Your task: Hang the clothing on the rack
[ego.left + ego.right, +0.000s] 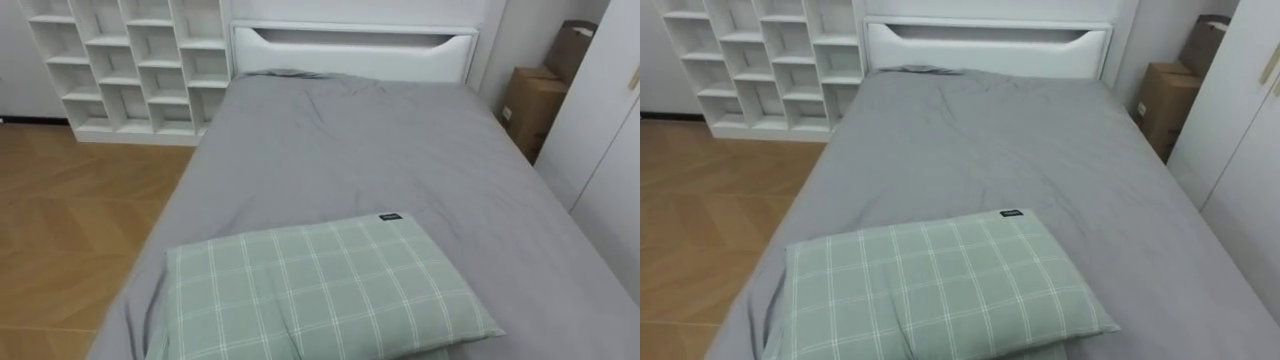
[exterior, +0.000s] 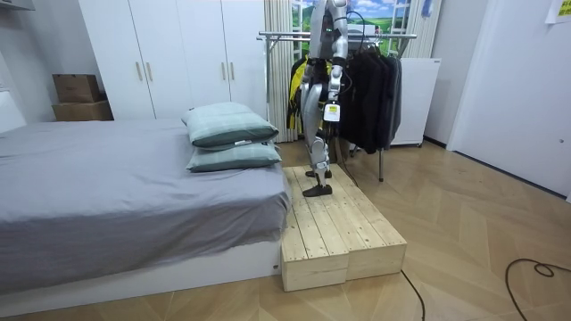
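The robot stands on the wooden step (image 2: 335,223) between the bed (image 1: 350,140) and the rack (image 2: 285,37); the clothes (image 2: 370,85) hang on the rack behind it, likely to stay neat; its left hand (image 2: 332,109) hangs low; I cannot tell how its fingers are.

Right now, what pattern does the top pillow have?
The pillow is pale green, white-checked; best in left eye view.
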